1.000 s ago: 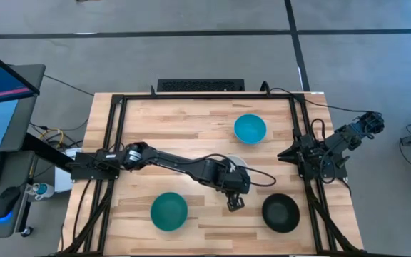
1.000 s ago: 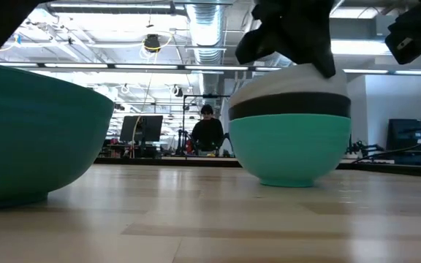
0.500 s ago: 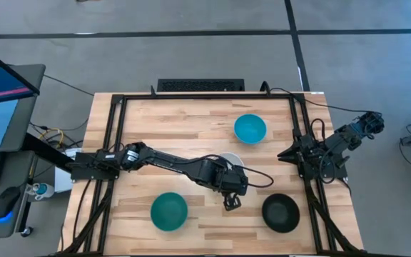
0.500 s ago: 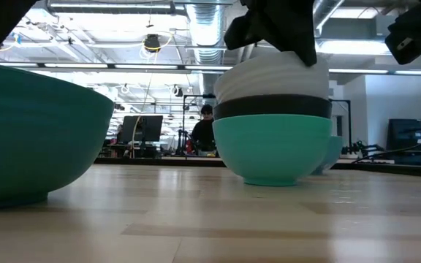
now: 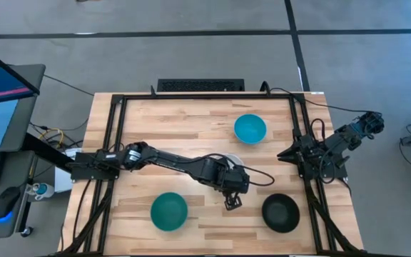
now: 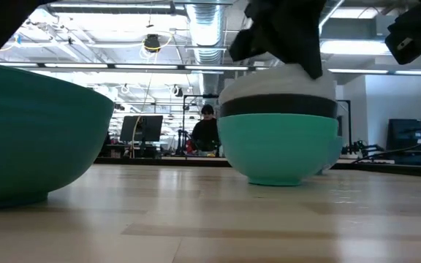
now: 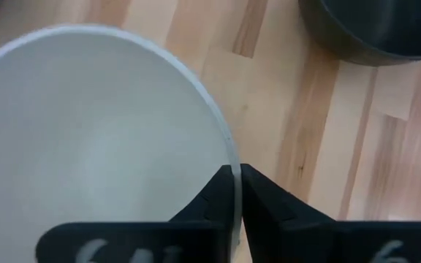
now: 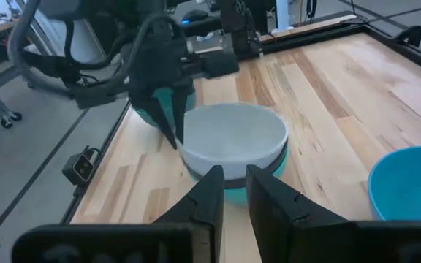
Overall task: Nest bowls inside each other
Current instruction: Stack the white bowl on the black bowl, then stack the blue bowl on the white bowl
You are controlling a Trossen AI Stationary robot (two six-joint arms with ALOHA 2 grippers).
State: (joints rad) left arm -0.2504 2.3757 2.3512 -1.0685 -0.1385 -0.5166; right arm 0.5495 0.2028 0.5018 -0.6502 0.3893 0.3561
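A stack of three bowls point(image 5: 235, 161) stands mid-table: white inside black inside cyan point(image 6: 278, 139). My left gripper point(image 5: 231, 198) is over the stack's near side, shut on the white bowl point(image 7: 86, 146). A loose cyan bowl point(image 5: 250, 128) rests on its base toward the far edge. A teal bowl point(image 5: 169, 211) sits near-left and a black bowl point(image 5: 280, 213) near-right. My right gripper point(image 8: 231, 175) waits at the table's right edge, its fingers a little apart and touching nothing. My left gripper pinches the white bowl's rim point(image 7: 225, 150) on its near side, one finger inside the bowl and one outside. The fingers point(image 8: 172, 131) come from above, pointing down. The white bowl sits nested in the stack, whose cyan base point(image 6: 276, 179) rests on the table.
A black frame point(image 5: 113, 143) runs along the table's left, far and right sides. Bare wood lies between the stack and the teal bowl. A monitor and keyboard stand off the table's left. A person sits in the room far behind the table point(image 6: 207, 131).
My left gripper, keeping its hold on the white rim, dragged the stack a little toward the table's left, then eased it slightly back right. The white bowl stood higher in the stack half a second ago and now sits lower again.
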